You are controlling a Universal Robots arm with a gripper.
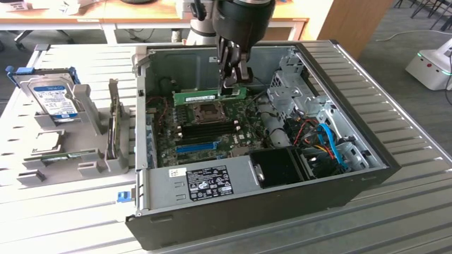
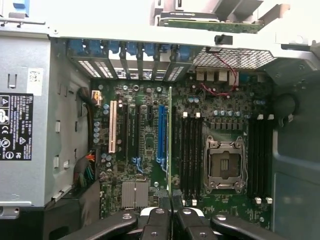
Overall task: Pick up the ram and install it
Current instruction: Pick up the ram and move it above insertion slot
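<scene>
My gripper hangs inside the open computer case, shut on the ram, a long green stick held level above the motherboard. In the wrist view the ram shows edge-on as a thin green line running out from between the fingertips. It hovers beside the black memory slots, between them and the blue expansion slot. The CPU socket lies just past those slots, with more black slots beyond it.
A grey parts holder on the exterior view's left carries a hard drive and a green board. Inside the case sit the labelled power supply, a black fan shroud and blue cables. A white machine stands at the far right.
</scene>
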